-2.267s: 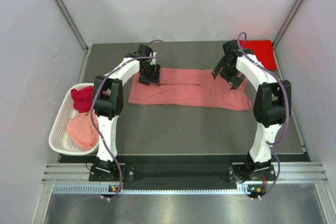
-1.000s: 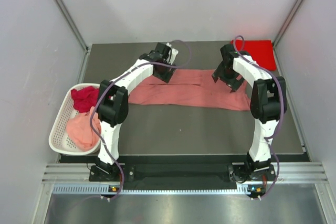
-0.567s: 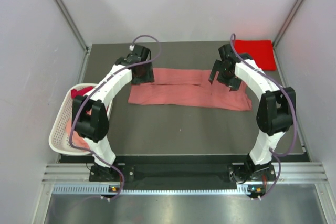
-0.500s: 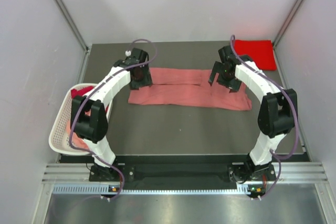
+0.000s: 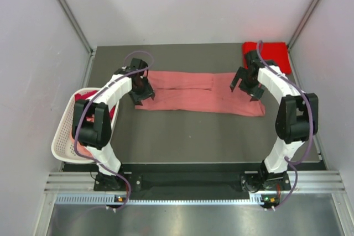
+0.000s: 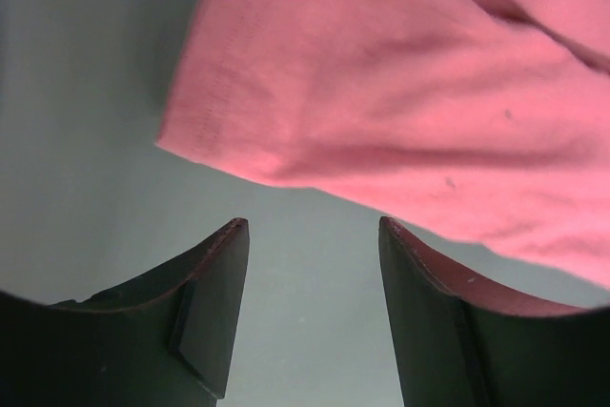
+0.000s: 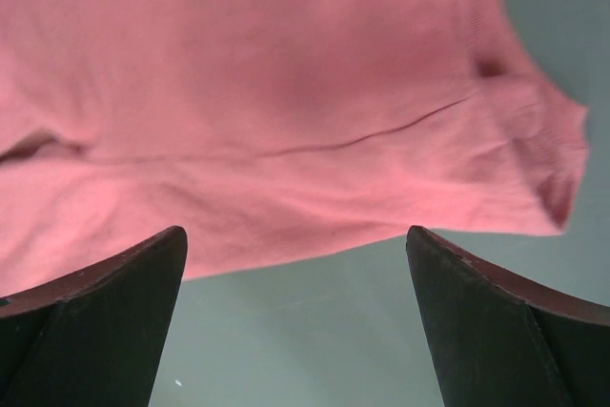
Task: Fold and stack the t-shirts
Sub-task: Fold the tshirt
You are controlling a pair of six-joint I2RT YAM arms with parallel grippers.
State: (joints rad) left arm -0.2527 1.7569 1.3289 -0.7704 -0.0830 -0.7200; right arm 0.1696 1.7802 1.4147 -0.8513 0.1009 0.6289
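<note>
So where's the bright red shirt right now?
Top view: the bright red shirt lies at the table's far right corner, just beyond the right gripper and past the right end of the salmon shirt spread across the middle.

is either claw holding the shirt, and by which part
Nothing is held: the left claw and right claw are open at the ends of the pink shirt.

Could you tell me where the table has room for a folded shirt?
Free: the near table strip between pink shirt and arm bases. Crowded: around the left end effector and right end effector, and the red shirt's corner.
</note>
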